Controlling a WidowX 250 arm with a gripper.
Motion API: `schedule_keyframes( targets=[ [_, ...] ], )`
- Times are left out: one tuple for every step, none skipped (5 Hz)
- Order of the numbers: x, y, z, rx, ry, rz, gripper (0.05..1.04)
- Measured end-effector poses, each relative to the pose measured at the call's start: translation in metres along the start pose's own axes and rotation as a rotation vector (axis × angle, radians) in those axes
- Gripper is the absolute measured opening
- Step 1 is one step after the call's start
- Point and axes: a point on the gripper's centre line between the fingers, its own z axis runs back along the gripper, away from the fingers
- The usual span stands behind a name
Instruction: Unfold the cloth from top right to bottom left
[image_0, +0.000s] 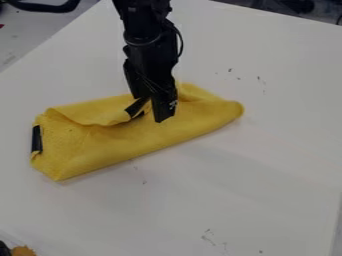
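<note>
The gripper (148, 114) hangs down over the middle of the folded yellow cloth (120, 145), by the loose upper edge of its top layer. Its fingers stand apart, with some yellow fabric visible between them; their tips are low at the cloth, and I cannot tell exact contact. The cloth lies as a long, rumpled bundle slanting from lower left to upper right. A black patch (37, 139) marks its left end, and the right end is rounded. The arm hides part of the back edge.
The white table (254, 165) carries small dark marks at upper right and near the bottom. An orange-brown item (23, 251) sits at the bottom left corner. A black curved object (43, 7) is at the top left.
</note>
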Motion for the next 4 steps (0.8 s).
schedule_keyframes(
  targets=[
    [-0.0033, -0.0014, -0.0075, -0.014, 0.022, 0.002, 1.000],
    [-0.0034, -0.0015, -0.0070, -0.014, 0.022, 0.002, 1.000],
    [-0.0029, -0.0012, -0.0068, -0.013, 0.021, 0.002, 1.001],
    [-0.0025, -0.0015, -0.0068, -0.013, 0.019, 0.001, 1.000]
  ],
)
